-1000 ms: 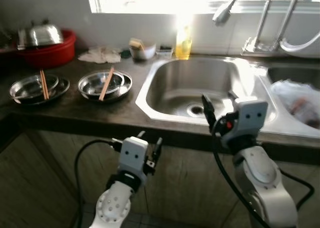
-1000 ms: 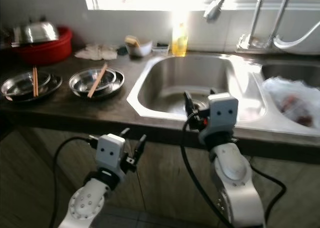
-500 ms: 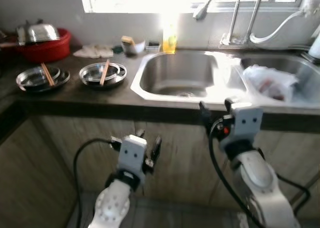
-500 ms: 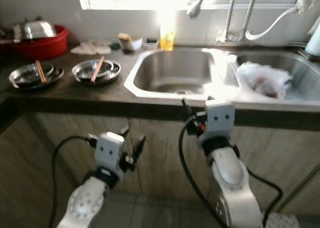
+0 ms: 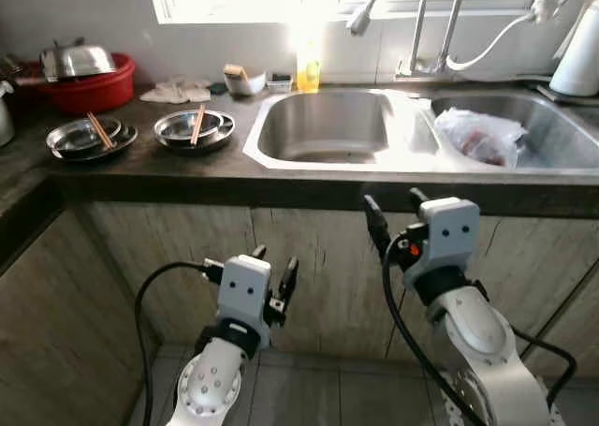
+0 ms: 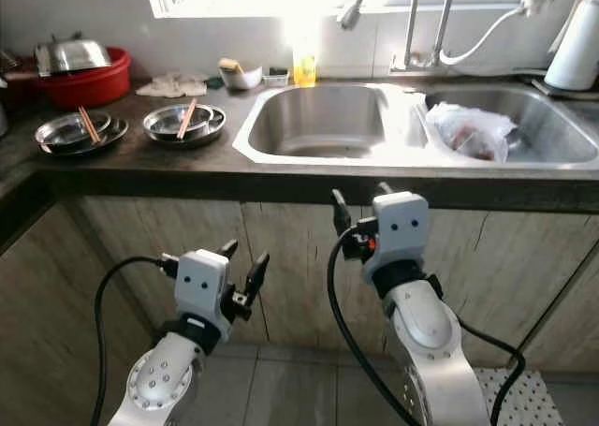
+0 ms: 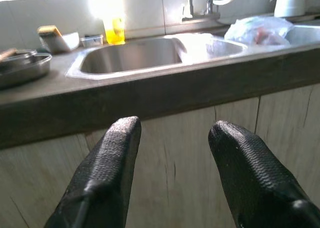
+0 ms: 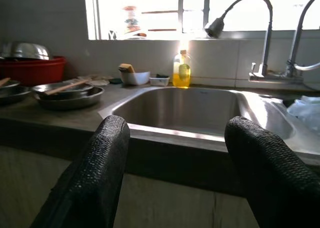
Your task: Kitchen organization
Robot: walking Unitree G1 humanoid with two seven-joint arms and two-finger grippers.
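Risk: a sweep of either arm toward the counter is judged likely to clip the counter edge (image 5: 281, 190), because both grippers are held short of it, in front of the cabinet doors (image 5: 318, 257).
Second risk: the chopsticks (image 5: 197, 124) laid loosely across the near steel dish (image 5: 194, 128) could be knocked off if that dish is nudged or gripped at the rim; the same is judged true of the pair on the far steel dish (image 5: 91, 137).
Left gripper (image 5: 273, 278): fingers are held apart, nothing is gripped or touched; it is held low before the cabinet, well apart from the dishes.
Right gripper (image 5: 393, 211): fingers are spread wide, nothing is held; it is raised a little above the counter's height, short of the edge, in front of the left sink basin (image 5: 323, 126).
Task things: the two dishes are set side by side on the dark counter, left of the sink; a red basin (image 5: 89, 80) with a steel lid stands behind them.
Other items: a bag (image 5: 482, 136) is lying in the right basin; a yellow bottle (image 5: 308, 66) is standing by the window.
Stage: nothing is judged to be picked up yet.
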